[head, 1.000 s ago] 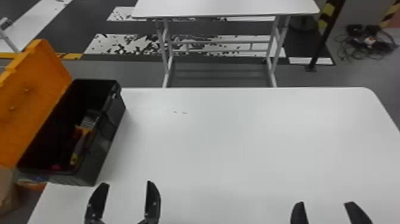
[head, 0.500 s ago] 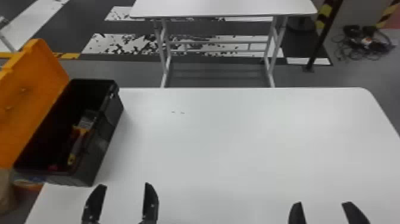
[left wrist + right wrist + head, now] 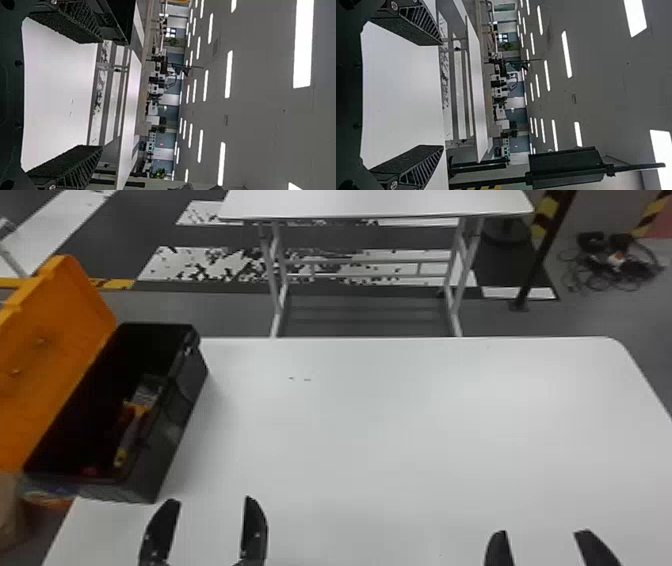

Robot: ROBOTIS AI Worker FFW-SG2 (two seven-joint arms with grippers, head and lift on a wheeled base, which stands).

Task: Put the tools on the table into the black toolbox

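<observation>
Well, find the tools (image 3: 135, 407) lying inside the black toolbox (image 3: 175, 425), close along the wall at three o'clock. Make out among them a grey piece (image 3: 147, 387), a yellow-and-grey handle (image 3: 127, 440) and, toward seven o'clock in the box, a bit of red (image 3: 89, 471). Too dark inside to tell more. Find the toolbox itself at about nine o'clock on the white bench (image 3: 400, 440), at the very edge, with an orange lid (image 3: 50, 365) swung wide open toward nine o'clock. Look just beside the toolbox's near corner, at about eight o'clock on the bench, for the left claw (image 3: 211, 499), released, with fingers spread well apart. Look well across from there, at about four o'clock, for the right claw (image 3: 542, 531), likewise released and gaping. Note two small dark marks (image 3: 300, 379) on the benchtop toward eleven o'clock. Farther out, see at twelve o'clock a second white table (image 3: 375, 202) on metal legs, above a floor (image 3: 360, 315) with flecked white patches (image 3: 210, 265) behind. Spot at one o'clock a dark post (image 3: 545, 250), and nearer two o'clock a tangle of cables (image 3: 615, 265) on the floor.
</observation>
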